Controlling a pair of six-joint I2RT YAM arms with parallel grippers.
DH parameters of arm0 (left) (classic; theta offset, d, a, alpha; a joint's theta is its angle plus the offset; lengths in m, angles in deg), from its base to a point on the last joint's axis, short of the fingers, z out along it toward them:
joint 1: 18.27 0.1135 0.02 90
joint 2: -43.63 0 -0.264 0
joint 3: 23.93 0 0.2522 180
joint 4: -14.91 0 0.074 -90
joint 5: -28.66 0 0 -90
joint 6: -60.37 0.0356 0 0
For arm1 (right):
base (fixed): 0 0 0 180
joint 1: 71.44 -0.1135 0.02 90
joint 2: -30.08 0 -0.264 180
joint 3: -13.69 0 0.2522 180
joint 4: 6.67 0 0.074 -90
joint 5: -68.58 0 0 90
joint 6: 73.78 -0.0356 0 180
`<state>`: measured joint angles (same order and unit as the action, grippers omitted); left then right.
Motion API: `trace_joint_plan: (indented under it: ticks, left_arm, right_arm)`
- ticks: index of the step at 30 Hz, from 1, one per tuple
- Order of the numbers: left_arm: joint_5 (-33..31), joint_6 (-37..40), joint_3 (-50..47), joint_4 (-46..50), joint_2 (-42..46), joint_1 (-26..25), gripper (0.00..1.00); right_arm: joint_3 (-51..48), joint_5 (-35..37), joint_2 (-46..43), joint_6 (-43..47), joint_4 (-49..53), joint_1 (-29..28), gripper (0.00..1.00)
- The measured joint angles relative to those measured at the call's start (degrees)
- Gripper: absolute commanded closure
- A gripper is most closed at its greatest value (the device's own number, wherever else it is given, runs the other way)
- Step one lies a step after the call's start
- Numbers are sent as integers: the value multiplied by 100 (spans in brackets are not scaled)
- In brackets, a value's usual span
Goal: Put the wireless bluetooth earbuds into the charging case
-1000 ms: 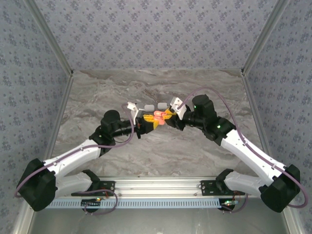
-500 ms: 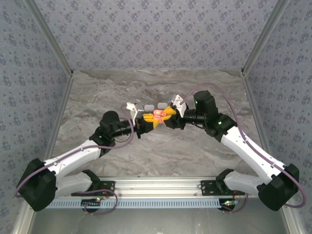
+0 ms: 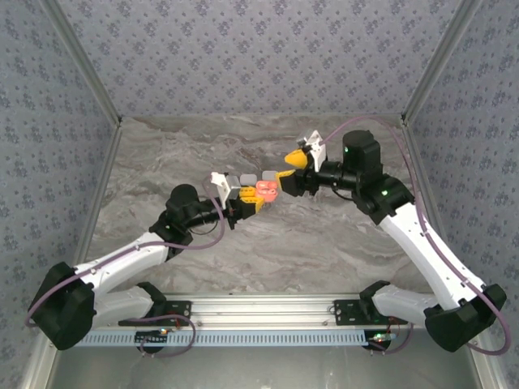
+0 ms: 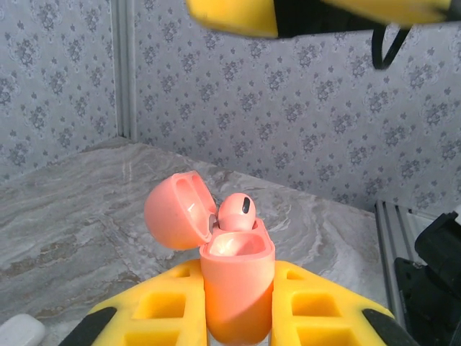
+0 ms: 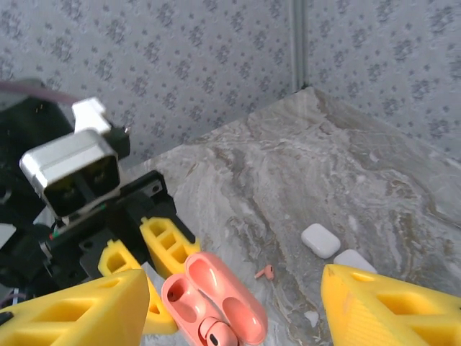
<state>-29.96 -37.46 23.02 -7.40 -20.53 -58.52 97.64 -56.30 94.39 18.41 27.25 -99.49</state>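
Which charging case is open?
The salmon-orange case clamped in the left gripper: its lid is flipped back with an earbud seated inside. The two white cases lie shut on the table.

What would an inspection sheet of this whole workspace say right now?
Surface: grey marbled table, no damage seen.
Job's things: open salmon case, one salmon earbud seated in it; loose orange-red earbud lying on the table.
Clutter: two closed white cases side by side on the table.
Grippers: left gripper shut on the salmon case; right gripper open, holding nothing.
Cables: a purple cable loops along each arm, not snagged.
Surroundings: patterned walls; metal rail at the near edge.
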Motion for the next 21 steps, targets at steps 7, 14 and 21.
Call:
trace_joint_plan:
  ticks: [7,14,21]
  left_arm:
    - [-575,297,85,92,153,-4,100]
    - [-1182,509,-15,686,1143,-4,100]
    - [-1513,588,-319,1384,2181,-4,100]
  right_arm:
    - [26,538,116,-435,262,234,27]
    - [-667,892,1117,-1091,-59,118,29]
    - [-741,887,2664,-1405,-1036,-295,31]
